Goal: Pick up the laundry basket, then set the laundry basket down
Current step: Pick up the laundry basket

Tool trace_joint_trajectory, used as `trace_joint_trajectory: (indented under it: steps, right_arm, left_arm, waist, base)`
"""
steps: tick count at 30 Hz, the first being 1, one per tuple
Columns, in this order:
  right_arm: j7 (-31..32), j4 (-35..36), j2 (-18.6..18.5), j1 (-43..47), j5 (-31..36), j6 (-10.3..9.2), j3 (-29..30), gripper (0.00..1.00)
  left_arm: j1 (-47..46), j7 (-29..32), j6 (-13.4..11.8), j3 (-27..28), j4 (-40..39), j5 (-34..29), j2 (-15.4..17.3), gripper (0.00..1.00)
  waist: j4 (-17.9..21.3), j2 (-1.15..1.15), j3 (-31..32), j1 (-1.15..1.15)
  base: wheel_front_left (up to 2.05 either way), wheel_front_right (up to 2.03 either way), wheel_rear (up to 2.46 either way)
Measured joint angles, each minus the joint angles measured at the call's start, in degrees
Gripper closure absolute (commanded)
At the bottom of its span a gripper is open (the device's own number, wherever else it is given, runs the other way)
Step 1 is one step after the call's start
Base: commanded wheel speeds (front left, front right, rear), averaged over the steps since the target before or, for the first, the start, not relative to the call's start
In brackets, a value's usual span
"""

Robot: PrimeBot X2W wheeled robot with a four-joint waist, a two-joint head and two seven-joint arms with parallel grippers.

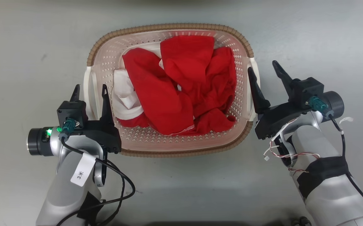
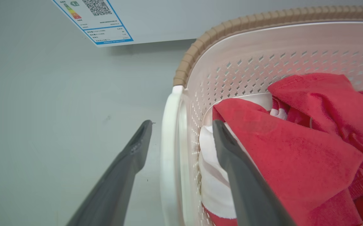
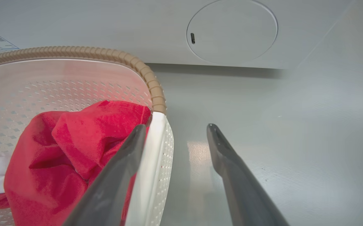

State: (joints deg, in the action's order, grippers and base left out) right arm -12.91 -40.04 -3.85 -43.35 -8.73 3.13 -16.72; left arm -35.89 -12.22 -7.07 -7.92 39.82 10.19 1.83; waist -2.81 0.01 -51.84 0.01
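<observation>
Cream-white perforated plastic with a brown woven-look rim makes up the laundry basket (image 1: 168, 26). It is found at the centre of the head view, resting on the grey floor (image 1: 27, 47). It is loaded with crumpled red clothing (image 1: 175, 94) and, at its left side, a white garment (image 1: 124, 94).

The left gripper (image 1: 90, 90) is held open at the middle left of the frame. One finger is placed outside the white left handle (image 1: 87, 78) and the other inside the basket wall. In the left wrist view that handle (image 2: 168, 141) is seen between the two fingers, and no contact can be confirmed. The right gripper (image 1: 262, 67) is likewise open at the middle right, set astride the right handle (image 1: 255, 64). Its inner finger lies close against the handle (image 3: 154, 150), while its outer finger is clear over the floor.

The paired placement is judged to serve a level, two-sided lift of a loose load. Neither handle is clamped, so the basket is judged unsupported by the arms.

Both forearms are brought up from the lower corners, with the fingers directed up the frame. The right pair is angled slightly toward the upper left.
</observation>
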Motion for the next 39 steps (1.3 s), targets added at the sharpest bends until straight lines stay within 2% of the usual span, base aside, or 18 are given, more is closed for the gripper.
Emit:
trace_joint_trajectory:
  steps: [10,21,22,23,24,25,26,28,29,30,33,39]
  right_arm:
    - [-0.64,-3.41,-0.01,-1.23,0.08,0.29,-3.23,0.00]
    - [-0.80,-6.17,-0.01,-3.28,-4.01,-2.78,-7.15,0.00]
    - [-0.80,-6.30,-0.01,-3.64,-4.59,-3.15,-7.57,0.02]
    - [-0.80,-6.45,-0.01,-3.98,-5.25,-3.48,-8.03,0.11]
    - [-0.80,-6.57,-0.01,-4.29,-5.72,-3.86,-8.51,0.22]
    - [-0.81,-6.64,-0.02,-4.48,-6.09,-4.26,-9.01,0.42]
    - [-0.81,-6.75,-0.03,-4.60,-6.47,-4.68,-9.55,0.53]
    - [-0.81,-7.11,0.01,-4.64,-7.37,-5.52,-10.73,0.69]
    - [-0.81,-7.23,-0.01,-4.69,-8.03,-6.17,-11.20,0.84]
    - [-0.80,-7.43,-0.23,-4.81,-8.84,-6.33,-11.71,1.00]
    - [-0.79,-8.14,-0.56,-5.32,-10.67,-7.76,-12.85,1.00]
    - [-0.78,-9.90,-0.85,-5.28,-13.72,-9.04,-15.68,1.00]
  left_arm:
    - [-1.90,-1.07,-0.01,-0.22,4.38,1.34,-0.02,0.00]
    - [-5.99,-1.08,-0.04,-3.38,8.88,3.56,-0.10,0.00]
    - [-6.42,-1.08,-0.04,-3.82,9.26,3.56,-0.11,0.00]
    - [-6.77,-1.08,-0.04,-4.17,9.64,3.59,-0.14,0.05]
    - [-7.16,-1.08,-0.04,-4.43,10.04,3.74,-0.16,0.18]
    - [-7.49,-1.08,-0.04,-4.75,10.28,3.88,-0.16,0.29]
    - [-7.75,-1.08,-0.04,-5.15,10.61,4.01,-0.16,0.44]
    - [-8.20,-1.08,-0.07,-5.83,11.78,4.43,-0.19,0.63]
    - [-8.25,-1.08,-0.08,-6.05,12.26,4.57,-0.12,0.87]
    - [-8.25,-1.08,-0.03,-6.45,12.72,4.93,0.01,1.00]
    - [-8.24,-1.10,0.02,-8.21,13.68,6.75,-0.13,1.00]
    - [-8.22,-1.25,0.02,-10.95,15.30,9.46,-0.01,1.00]
  waist:
    - [-0.83,-0.01,-2.46,0.00]
    - [-1.22,-0.01,-3.40,-0.01]
    - [-1.25,-0.01,-3.43,-0.01]
    - [-1.28,-0.01,-3.45,-0.01]
    - [-1.30,-0.01,-3.44,-0.01]
    - [-1.32,-0.01,-3.42,-0.01]
    - [-1.34,-0.01,-3.38,-0.01]
    - [-1.35,-0.01,-3.16,-0.01]
    - [-1.36,-0.01,-2.98,-0.01]
    - [-1.36,-0.01,-2.80,-0.01]
    - [-1.32,-0.02,-2.17,-0.01]
    - [-1.13,-0.02,-0.11,-0.01]
  base:
    - [0.00,0.00,0.00]
    - [0.00,0.00,0.00]
    - [0.00,0.00,0.00]
    - [0.00,0.00,0.00]
    - [0.00,0.00,0.00]
    - [0.00,0.00,0.00]
    - [0.00,0.00,0.00]
    - [0.00,0.00,0.00]
    - [0.00,0.00,0.00]
    - [0.00,0.00,0.00]
    - [0.00,0.00,0.00]
    - [0.00,0.00,0.00]
